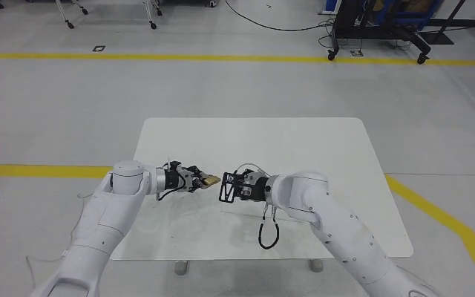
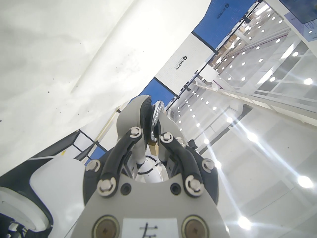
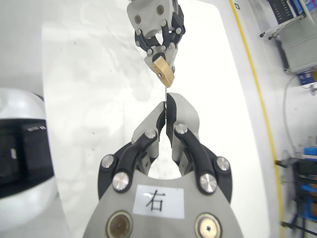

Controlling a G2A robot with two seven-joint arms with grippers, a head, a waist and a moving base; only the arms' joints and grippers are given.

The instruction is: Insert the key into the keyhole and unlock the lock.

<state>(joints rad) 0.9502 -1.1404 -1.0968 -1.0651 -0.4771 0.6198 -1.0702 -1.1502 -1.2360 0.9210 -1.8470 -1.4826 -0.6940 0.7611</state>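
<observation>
Facing each other above the white table (image 1: 312, 148) in the top view, the left claw (image 1: 200, 180) is clamped on a small brass padlock (image 1: 211, 180), the right claw (image 1: 225, 187) just beside it. The left wrist view has its silver shackle pinched in the claw. The right wrist view shows its claw pressed together on a thin silver metal key (image 3: 165, 94), tip just short of the dark keyhole (image 3: 161, 75) ahead; best to square the blade to the slot before pushing.
</observation>
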